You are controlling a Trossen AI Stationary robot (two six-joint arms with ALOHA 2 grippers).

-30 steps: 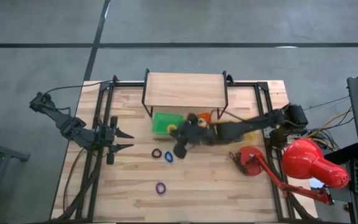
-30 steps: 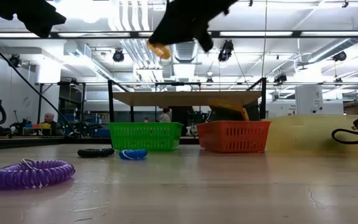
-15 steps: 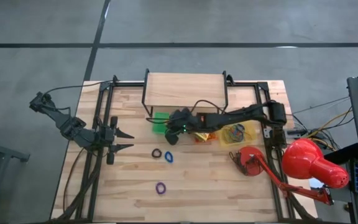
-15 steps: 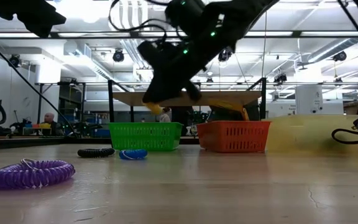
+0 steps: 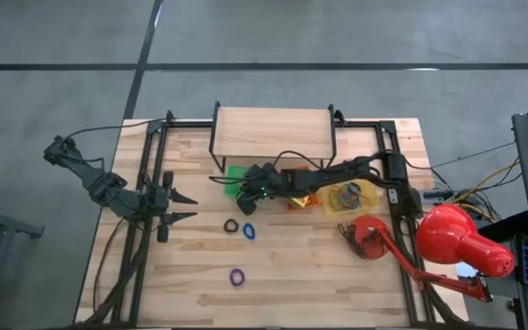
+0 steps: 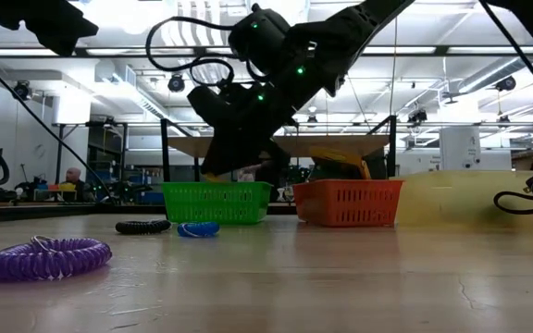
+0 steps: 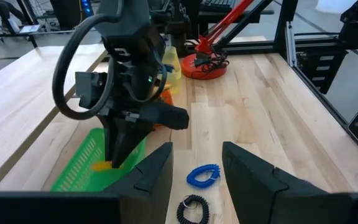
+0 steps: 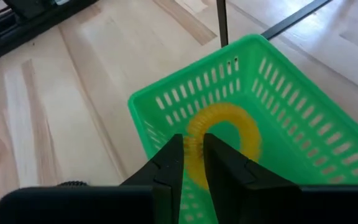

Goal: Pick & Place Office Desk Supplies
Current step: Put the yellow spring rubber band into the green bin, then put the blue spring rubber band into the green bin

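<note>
Green plastic mesh tray (image 8: 278, 118): stands under the wooden shelf; the right gripper hangs over it.
Right gripper (image 8: 193, 154): fingers (image 8: 169, 163) are only a little apart; a yellow-orange coiled band loop (image 8: 225, 140) sits between their tips, over the tray floor. I cannot tell if they grip it or only touch it.
Left gripper (image 7: 194, 165): waits near the table's left edge, fingers apart, holding nothing.
Blue band loop (image 7: 203, 174), black band loop (image 7: 192, 208): lie on the table just beside the tray.
Purple coiled loop (image 6: 44, 257): lies well apart.

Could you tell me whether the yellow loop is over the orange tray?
No, the yellow loop sits at the right gripper over the green tray.
</note>
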